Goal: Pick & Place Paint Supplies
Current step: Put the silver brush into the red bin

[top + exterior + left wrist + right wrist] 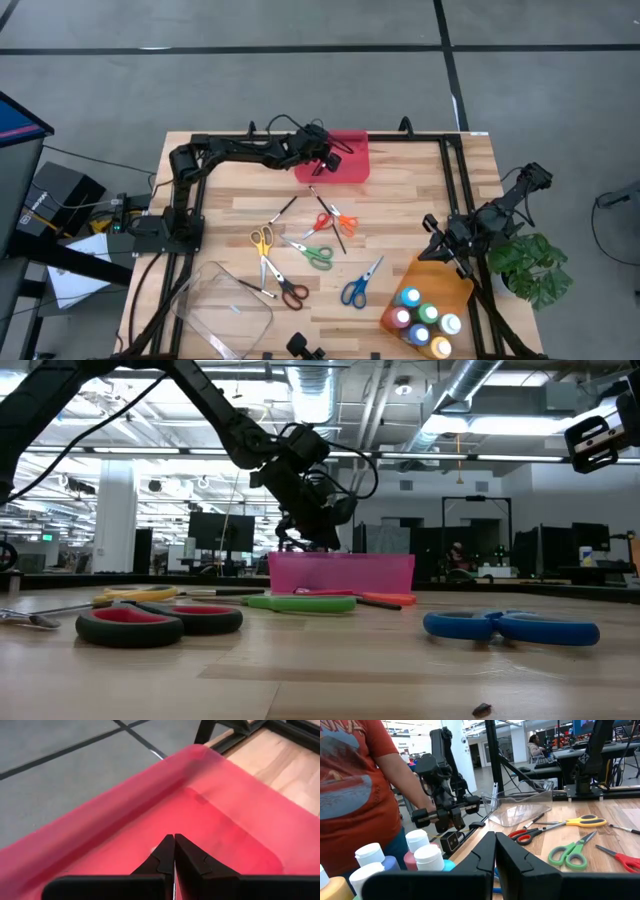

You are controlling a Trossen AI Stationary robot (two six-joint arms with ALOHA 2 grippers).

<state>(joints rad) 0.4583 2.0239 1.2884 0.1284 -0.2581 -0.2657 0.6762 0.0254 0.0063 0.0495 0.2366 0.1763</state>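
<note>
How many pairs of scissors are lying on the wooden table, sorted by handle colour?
yellow-handled metal scissors: 1
green-handled metal scissors: 1
blue-handled metal scissors: 1
red-and-black-handled metal scissors: 1
orange-handled metal scissors: 1
red-handled metal scissors: 1
Total: 6 pairs

Your two arms are matte black, jointed, with black cables looped along them. Each hand (pixel 174 862) ends in two dark wedge-shaped fingers (pixel 515 857) with notched inner edges.
</note>
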